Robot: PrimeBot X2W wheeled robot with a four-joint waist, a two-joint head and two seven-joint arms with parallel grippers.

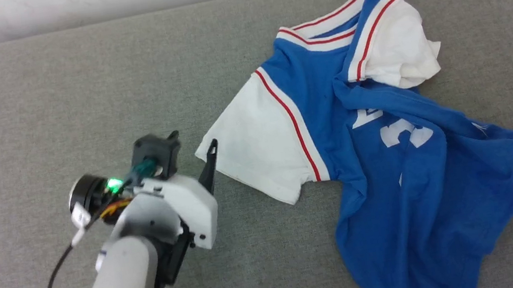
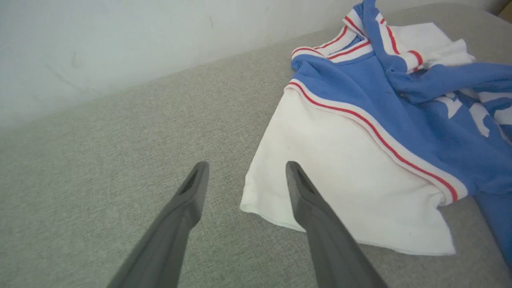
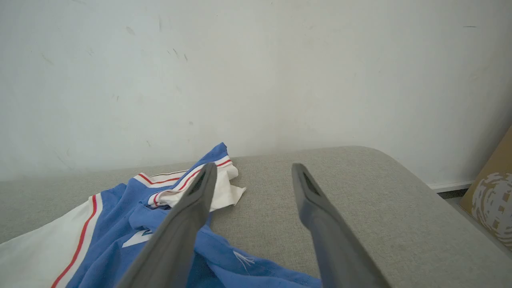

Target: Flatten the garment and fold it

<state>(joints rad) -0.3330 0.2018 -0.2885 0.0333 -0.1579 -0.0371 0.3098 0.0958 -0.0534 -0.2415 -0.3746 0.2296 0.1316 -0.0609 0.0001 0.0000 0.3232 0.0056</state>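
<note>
Flattening looks barely started, shirt (image 1: 393, 185) is crumpled on the surface (image 1: 78, 88), left pincer (image 2: 245, 168) and right pincer (image 3: 252, 168) both wide apart and empty, so I'd nip the white sleeve (image 2: 340, 180) at its hem and tug outward.

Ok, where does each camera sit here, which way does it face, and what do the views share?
Left wrist view: on the left arm, looking along the open left tool at the garment, white sleeve nearest, on the grey surface.
Right wrist view: on the right arm, looking along the open right tool across the garment toward a pale wall.
Head view: on the head, looking down at the garment; left forearm lower left, right tool at right edge.
Shared: all three show the striped collar.
</note>
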